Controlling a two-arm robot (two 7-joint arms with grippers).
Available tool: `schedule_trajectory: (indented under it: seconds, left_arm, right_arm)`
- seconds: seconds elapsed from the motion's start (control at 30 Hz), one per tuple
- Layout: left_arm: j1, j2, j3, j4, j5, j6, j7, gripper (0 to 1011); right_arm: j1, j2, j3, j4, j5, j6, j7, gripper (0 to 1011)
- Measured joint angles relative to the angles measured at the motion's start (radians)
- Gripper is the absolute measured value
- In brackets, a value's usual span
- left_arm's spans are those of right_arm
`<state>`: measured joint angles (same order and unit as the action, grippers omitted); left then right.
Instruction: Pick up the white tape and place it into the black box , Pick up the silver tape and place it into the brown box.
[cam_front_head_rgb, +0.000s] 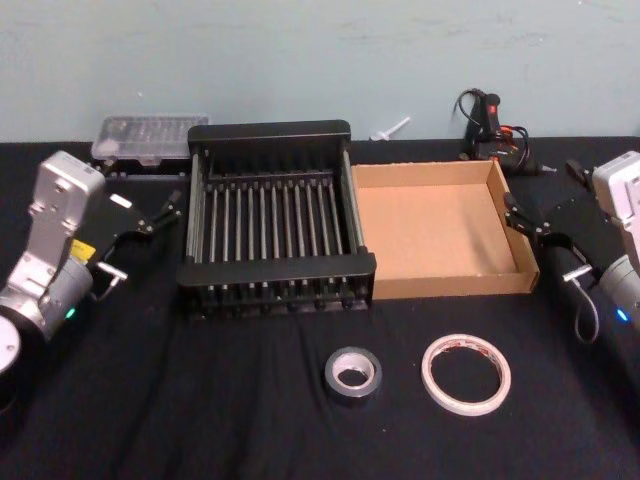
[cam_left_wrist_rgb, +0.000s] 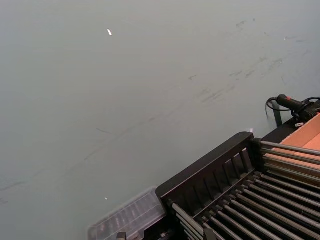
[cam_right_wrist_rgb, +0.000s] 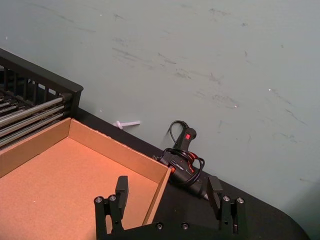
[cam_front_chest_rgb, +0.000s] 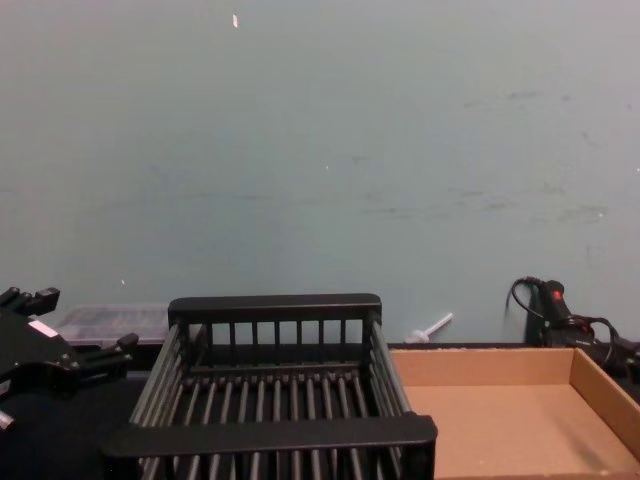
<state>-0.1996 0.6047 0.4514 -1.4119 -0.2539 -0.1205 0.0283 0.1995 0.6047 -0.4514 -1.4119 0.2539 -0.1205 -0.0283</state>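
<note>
Both tapes lie flat on the table, holes up: 1 silver tape (cam_front_head_rgb: 352, 375) just left of 1 white tape (cam_front_head_rgb: 466, 374), near but apart, in front of the boxes. Black box (cam_front_head_rgb: 277, 272) & brown box (cam_front_head_rgb: 447, 286) sit side by side, touching. My left end effector (cam_front_head_rgb: 172, 205) hangs spread w/ nothing in it, left of the black box; my right end effector (cam_right_wrist_rgb: 167, 192) too, fingers wide, over the brown box's right rim.
</note>
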Motion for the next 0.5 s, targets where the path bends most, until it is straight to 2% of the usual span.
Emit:
schedule_trajectory:
  seconds: [0.5]
  left_arm:
    - [0.000,0.000,0.000,0.000,0.000,0.000,0.000,1001]
  right_arm:
    - [0.000,0.000,0.000,0.000,0.000,0.000,0.000,1002]
